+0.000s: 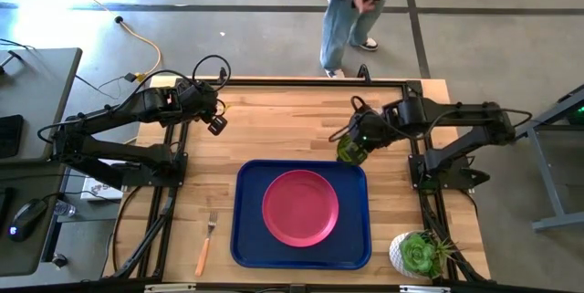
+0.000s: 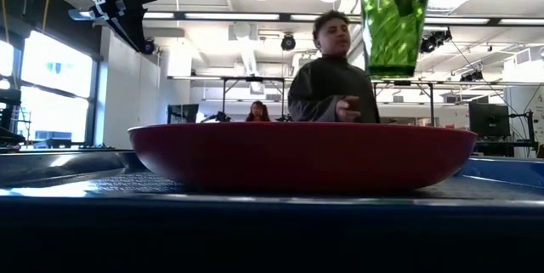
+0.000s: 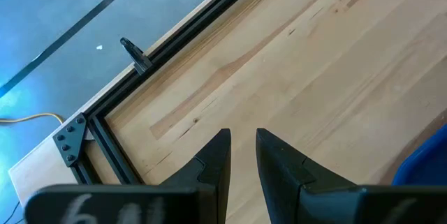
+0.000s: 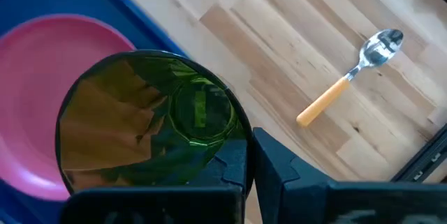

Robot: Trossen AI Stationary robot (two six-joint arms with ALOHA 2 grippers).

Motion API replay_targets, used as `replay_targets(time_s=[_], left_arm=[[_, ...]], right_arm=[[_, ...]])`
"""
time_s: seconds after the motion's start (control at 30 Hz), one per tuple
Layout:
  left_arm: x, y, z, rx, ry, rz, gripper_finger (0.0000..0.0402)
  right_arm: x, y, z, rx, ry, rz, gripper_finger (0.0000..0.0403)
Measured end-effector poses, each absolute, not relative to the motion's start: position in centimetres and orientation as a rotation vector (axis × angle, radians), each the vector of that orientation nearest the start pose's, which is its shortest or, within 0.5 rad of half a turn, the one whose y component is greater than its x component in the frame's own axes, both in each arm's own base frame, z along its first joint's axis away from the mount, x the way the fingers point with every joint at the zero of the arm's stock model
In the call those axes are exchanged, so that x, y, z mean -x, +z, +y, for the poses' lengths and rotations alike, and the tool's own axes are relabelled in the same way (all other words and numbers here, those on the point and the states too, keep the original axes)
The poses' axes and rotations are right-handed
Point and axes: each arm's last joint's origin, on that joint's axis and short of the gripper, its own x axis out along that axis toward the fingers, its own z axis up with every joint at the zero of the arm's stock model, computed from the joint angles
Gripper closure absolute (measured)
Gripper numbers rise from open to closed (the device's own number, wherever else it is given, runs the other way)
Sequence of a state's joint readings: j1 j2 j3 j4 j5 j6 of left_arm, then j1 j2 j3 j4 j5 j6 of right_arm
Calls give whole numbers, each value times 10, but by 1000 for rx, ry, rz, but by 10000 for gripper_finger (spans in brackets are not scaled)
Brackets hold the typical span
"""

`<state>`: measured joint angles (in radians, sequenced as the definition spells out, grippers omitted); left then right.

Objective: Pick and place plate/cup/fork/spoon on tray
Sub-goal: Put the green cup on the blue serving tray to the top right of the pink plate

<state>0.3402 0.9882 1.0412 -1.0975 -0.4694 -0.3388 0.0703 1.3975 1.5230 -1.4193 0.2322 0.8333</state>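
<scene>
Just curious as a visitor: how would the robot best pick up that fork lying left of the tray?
Probably by the orange handle of the fork, coming straight down from above. It lies flat on the table with open space on both sides.

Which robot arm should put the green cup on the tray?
The right one, probably. The right gripper already holds the cup in the air by the tray's far right corner. The left gripper waits empty, farther off.
</scene>
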Motion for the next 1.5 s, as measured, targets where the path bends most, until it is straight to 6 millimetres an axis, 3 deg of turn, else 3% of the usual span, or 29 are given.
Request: replay_targets(time_s=[0.5,0.73,1.17,1.5], left_arm=[[-150,316,66,257,897,924,341],[-150,316,66,273,905,916,341],[-150,316,66,281,907,913,341],[-150,316,66,281,907,913,341]], right_arm=[[-225,360,54,-396,-520,1208,402],[-216,330,72,-425,-498,1229,402],[-202,276,61,-649,-500,1150,402],[-210,255,38,-740,-582,1100,402]])
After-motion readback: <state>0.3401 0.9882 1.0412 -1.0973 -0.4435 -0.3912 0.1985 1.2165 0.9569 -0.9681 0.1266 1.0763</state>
